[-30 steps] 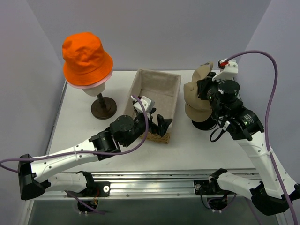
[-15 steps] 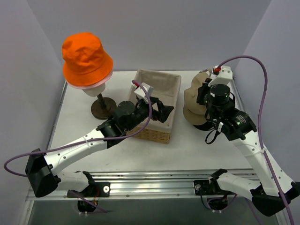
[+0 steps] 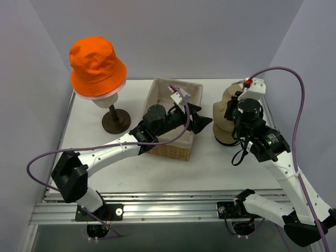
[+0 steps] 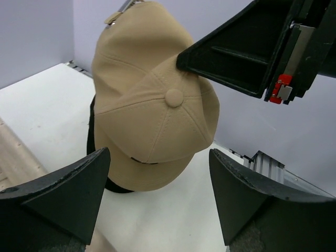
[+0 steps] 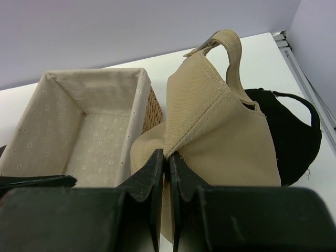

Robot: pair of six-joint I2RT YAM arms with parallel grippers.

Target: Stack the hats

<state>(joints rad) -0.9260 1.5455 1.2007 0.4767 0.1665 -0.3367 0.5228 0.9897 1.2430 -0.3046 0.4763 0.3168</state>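
Reaching across the top of the woven basket (image 3: 173,149), the left gripper (image 3: 199,118) has its jaws spread wide with nothing between them. Dead ahead in its wrist view sits the tan cap (image 4: 152,105), crown button square to the camera and framed between the two open fingers. That is the relation to watch. The cap lies straight in front of the left gripper, just to its right over the desk (image 3: 131,163), with the strap end up and the brim low.

Over on the other side, the right gripper (image 5: 166,157) is clamped tight on a fold of that tan cap's crown and carries it from above. Directly beneath it is the black cap (image 5: 294,142), on the right side of the desk. Whether tan is already resting on black I cannot tell, but it is right over it. So the right arm has the cap, and the left is the near helper.

Far left, well apart from all this, the orange bucket hat (image 3: 97,65) sits on the pink bucket hat (image 3: 86,96) atop the mannequin head (image 3: 102,101).

White desk, plain pale walls close around, and the right edge rail is not far from the caps. My call is that the tan cap is being held up for the left gripper to take hold of.
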